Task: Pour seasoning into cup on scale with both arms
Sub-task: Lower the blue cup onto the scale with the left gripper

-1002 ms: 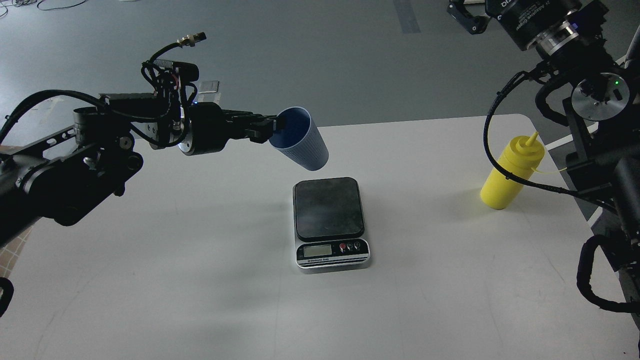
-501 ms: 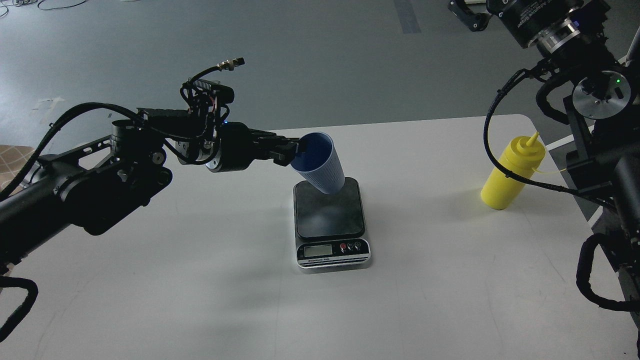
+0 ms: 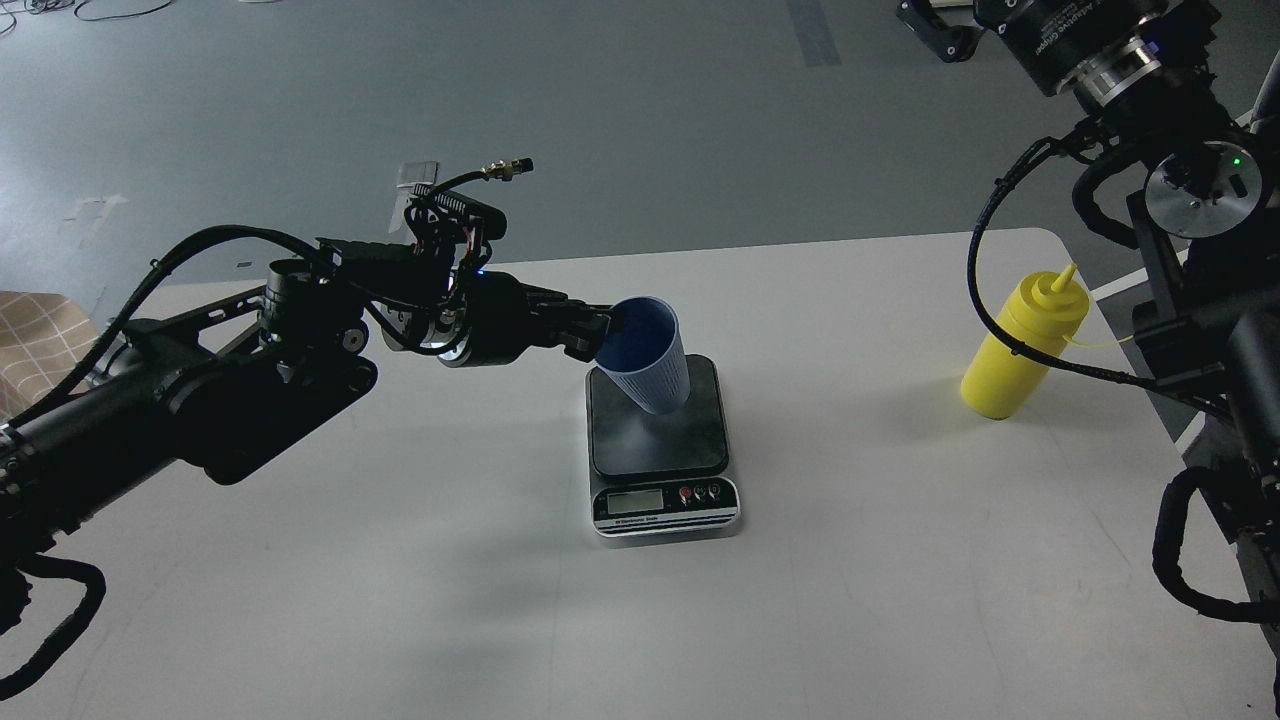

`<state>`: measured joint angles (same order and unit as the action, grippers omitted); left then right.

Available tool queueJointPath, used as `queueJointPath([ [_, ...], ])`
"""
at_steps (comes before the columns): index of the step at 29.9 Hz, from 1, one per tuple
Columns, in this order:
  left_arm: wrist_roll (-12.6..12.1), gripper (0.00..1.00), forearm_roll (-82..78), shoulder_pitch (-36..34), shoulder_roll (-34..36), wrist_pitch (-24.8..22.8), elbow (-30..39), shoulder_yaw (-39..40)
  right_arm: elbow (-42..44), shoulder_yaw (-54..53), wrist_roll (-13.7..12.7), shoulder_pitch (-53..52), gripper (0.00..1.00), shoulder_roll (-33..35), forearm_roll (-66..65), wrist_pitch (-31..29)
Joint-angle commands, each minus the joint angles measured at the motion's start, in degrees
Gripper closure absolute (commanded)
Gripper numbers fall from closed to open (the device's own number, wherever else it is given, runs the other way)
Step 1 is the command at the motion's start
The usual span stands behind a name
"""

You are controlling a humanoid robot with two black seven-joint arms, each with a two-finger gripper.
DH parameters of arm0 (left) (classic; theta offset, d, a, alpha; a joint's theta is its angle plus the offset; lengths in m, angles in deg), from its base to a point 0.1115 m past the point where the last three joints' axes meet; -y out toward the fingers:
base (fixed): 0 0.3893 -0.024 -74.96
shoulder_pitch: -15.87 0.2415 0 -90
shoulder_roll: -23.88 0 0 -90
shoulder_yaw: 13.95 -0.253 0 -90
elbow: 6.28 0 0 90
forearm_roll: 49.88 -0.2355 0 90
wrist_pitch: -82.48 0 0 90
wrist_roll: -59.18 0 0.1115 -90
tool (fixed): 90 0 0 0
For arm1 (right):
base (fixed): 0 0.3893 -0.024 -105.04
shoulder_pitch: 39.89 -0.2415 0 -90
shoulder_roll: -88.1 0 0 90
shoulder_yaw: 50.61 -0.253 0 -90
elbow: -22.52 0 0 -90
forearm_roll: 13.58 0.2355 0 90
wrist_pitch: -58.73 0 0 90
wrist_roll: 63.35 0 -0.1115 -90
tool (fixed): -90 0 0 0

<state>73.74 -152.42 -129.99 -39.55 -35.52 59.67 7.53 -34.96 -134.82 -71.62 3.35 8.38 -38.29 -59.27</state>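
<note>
The left hand [image 3: 603, 333] is pinched tight on the rim of the blue cup [image 3: 647, 357]. The cup leans a little over the black top of the scale [image 3: 660, 445], and I cannot tell if its bottom touches. The scale sits in the middle of the white desk [image 3: 400, 560]. The yellow squeeze bottle [image 3: 1022, 345] stands far off to the right. The right hand [image 3: 935, 25] is up in the corner, and I cannot tell if it is apart or together.

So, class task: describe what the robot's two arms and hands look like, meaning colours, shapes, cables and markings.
Both arms are black and jointed, with exposed black cables looping along them. The left hand is a slim black part on a round wrist with a silver ring, with red wires and a brass connector behind it. The right hand, only partly visible, is black; its wrist bears white lettering, a silver disc and a green light.
</note>
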Motion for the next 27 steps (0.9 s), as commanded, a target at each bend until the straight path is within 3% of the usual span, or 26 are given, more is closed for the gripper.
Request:
queueJointPath([
  [1, -0.85, 1.0, -0.81, 0.05, -0.56, 0.0, -1.17, -0.03, -0.01, 0.01, -0.08, 0.01, 0.0, 0.0, 0.01, 0.0],
  [23, -1.99, 1.0, -2.31, -0.13, -1.26, 0.0, -1.17, -1.26, -0.18, 0.01, -0.08, 0.18, 0.0, 0.0, 0.01, 0.0],
  [24, -2.52, 0.95, -2.31, -0.13, -1.26, 0.0, -1.17, -1.26, -0.18, 0.01, -0.08, 0.18, 0.0, 0.0, 0.01, 0.0],
  [26, -3.31, 0.72, -2.22, -0.04, -1.26, 0.0, -1.17, -1.18, -0.18, 0.01, -0.08, 0.18, 0.0, 0.0, 0.01, 0.0],
  [27, -3.4, 0.67, -2.22, 0.05, -1.26, 0.0, -1.0, -1.17, -0.18, 0.01, 0.01, 0.18, 0.0, 0.0, 0.01, 0.0],
])
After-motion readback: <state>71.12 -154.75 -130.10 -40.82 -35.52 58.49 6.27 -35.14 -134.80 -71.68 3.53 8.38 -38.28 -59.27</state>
